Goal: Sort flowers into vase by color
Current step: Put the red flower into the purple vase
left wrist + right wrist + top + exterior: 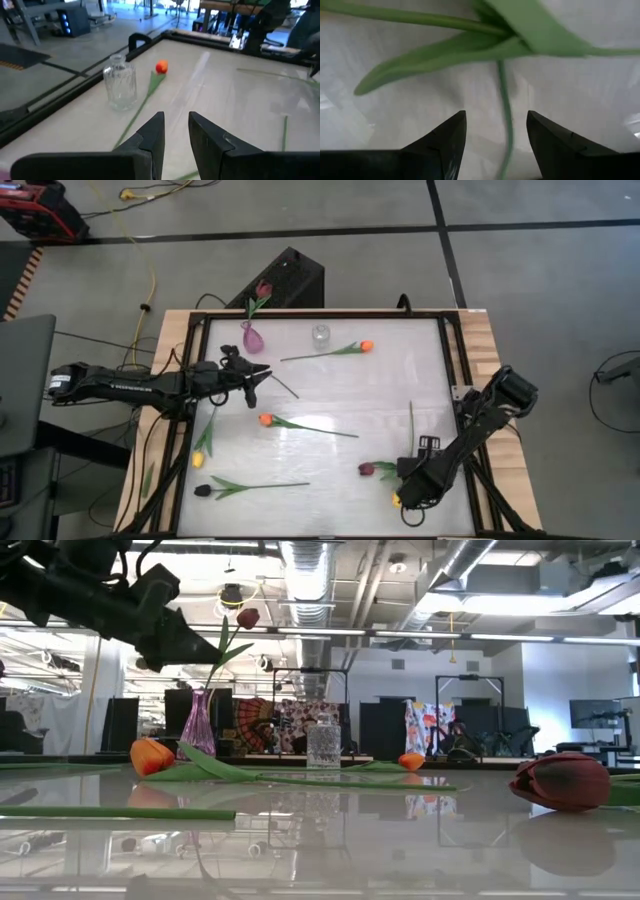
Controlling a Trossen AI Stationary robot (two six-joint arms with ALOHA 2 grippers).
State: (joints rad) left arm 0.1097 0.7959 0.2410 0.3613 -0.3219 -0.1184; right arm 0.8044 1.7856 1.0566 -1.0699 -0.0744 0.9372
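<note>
The left end effector (252, 383) was seen above the far-left part of the bench (400, 370), its fingers (150, 137) set narrow with a slim gap and nothing between them. Just beyond it stood a purple vase (252, 338) with a maroon tulip (264, 289) already in it, and to its right a clear glass vase (320, 335), empty. An orange tulip (366, 346) lay right of the clear vase, its stem pointing left. A second orange tulip (265, 420) was found near the middle of the bench. At the left edge a yellow tulip (198, 461) lay, and a dark tulip (202, 491) rested at the near left with its stem running right. The right end effector (408, 498) was lowered at the near-right corner, its fingers (445, 140) spread wide and straddling a green stem (506, 110), not closed on it. Another maroon tulip (366, 469) lay just to its left, and a yellow head (396, 501) showed beside the end effector.
</note>
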